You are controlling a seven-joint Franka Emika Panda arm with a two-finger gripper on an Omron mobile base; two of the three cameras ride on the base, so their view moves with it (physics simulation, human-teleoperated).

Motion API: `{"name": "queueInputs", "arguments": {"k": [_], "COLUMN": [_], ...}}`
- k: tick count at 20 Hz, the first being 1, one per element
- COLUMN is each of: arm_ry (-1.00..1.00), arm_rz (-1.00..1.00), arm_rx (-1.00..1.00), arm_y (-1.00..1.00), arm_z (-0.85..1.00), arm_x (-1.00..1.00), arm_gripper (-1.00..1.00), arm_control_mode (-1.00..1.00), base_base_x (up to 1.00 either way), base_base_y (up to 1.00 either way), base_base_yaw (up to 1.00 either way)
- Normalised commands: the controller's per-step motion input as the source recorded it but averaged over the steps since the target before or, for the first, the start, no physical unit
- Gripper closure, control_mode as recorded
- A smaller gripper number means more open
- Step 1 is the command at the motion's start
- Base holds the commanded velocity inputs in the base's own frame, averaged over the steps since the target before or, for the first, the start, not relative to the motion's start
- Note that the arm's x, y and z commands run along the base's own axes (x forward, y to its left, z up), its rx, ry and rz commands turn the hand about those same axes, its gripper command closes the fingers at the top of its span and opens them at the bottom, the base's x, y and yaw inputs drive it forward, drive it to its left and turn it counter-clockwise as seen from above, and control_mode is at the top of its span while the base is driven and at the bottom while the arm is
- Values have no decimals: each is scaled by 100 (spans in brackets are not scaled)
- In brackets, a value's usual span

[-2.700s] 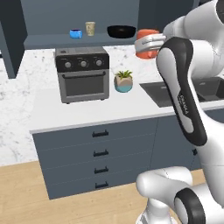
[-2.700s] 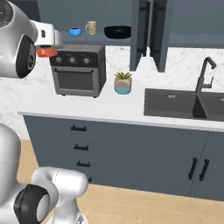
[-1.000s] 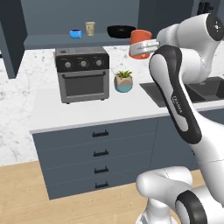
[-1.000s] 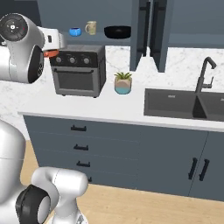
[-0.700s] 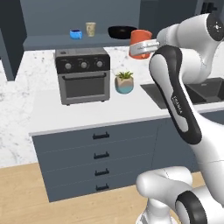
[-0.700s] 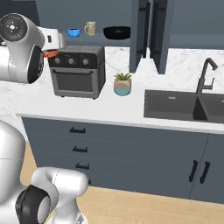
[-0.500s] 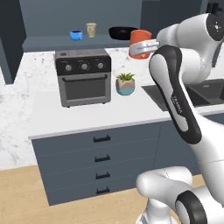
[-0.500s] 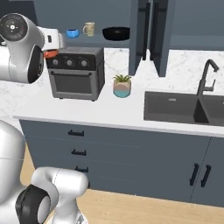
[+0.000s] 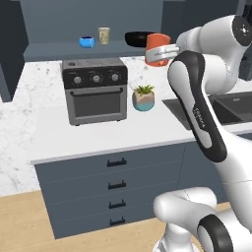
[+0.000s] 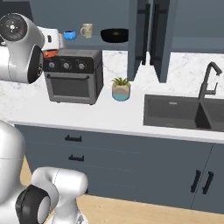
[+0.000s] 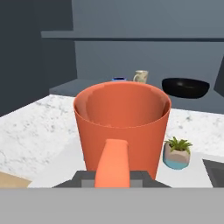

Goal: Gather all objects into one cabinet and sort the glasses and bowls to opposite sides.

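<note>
While the gripper point(image 9: 158, 51) is closed on the orange cup point(image 9: 157, 48), it holds the cup in the air, above the counter point(image 9: 123, 135) and to the right of the oven point(image 9: 94, 89), well in front of the cabinet point(image 9: 93, 22) shelf. In the hand view the orange cup point(image 11: 121, 127) stands upright with its mouth open to the top.

On the shelf, above the oven, three things stand in a row. The blue bowl point(image 9: 87, 42) is the most to the left, about over the middle of the oven. Just beside it on the right is the beige cup point(image 9: 104, 35). The black bowl point(image 9: 137, 38) is further right, past the right edge of the oven, and the orange cup partly covers it in the left base view.

On the counter, just to the right of the oven, is the plant point(image 9: 143, 98). The sink point(image 10: 186, 113) is further right, well apart from the oven.
</note>
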Motion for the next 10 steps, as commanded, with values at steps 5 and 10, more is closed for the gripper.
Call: {"name": "queueInputs", "arguments": {"k": [5, 10], "arm_ry": [0, 0], "arm_rz": [0, 0], "arm_rx": [0, 0], "arm_y": [0, 0], "arm_z": [0, 0], "arm_x": [0, 0], "arm_gripper": [100, 100], "arm_control_mode": [100, 100], "base_base_x": [46, 42], "base_base_y": [0, 0], "base_base_yaw": [0, 0]}}
